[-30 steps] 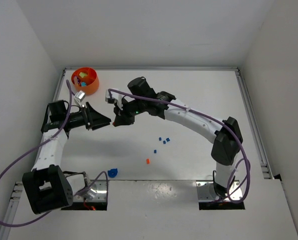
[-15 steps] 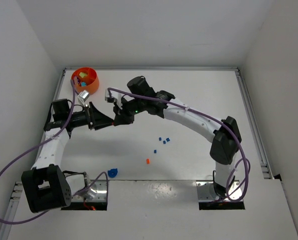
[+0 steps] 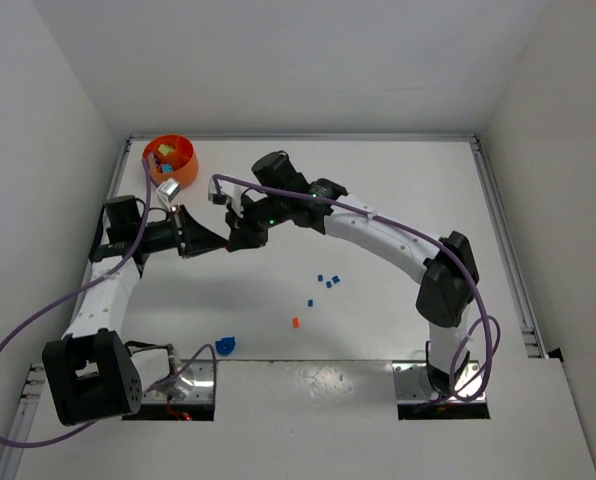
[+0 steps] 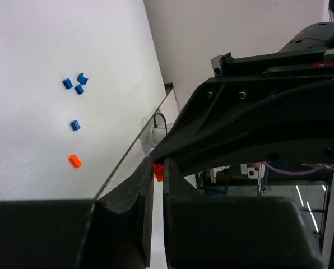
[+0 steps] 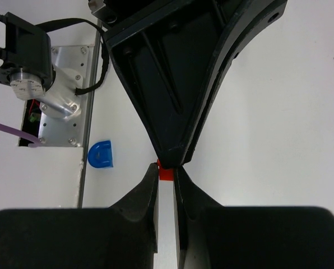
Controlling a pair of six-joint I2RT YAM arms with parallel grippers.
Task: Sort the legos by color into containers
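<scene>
My two grippers meet tip to tip above the table's left middle, with one small orange lego (image 5: 165, 174) pinched between them. The right gripper (image 5: 165, 171) is shut on it from below in its wrist view. The left gripper (image 4: 158, 171) is shut on the same piece (image 4: 158, 172) from the other side. From above, the left gripper (image 3: 221, 241) and right gripper (image 3: 235, 240) touch noses and the piece is hidden. The orange bowl (image 3: 186, 173), the containers, stands at the far left with several coloured legos inside.
Three blue legos (image 3: 328, 280) and another blue one (image 3: 311, 302) lie mid-table, with a loose orange lego (image 3: 295, 322) nearer the front. A blue rounded piece (image 3: 225, 346) lies by the left arm's base plate (image 5: 66, 101). A raised rail runs along the table's right edge.
The left gripper has slid right to meet the right gripper's tips, and its jaws have closed onto the orange lego. The right arm has barely moved.
</scene>
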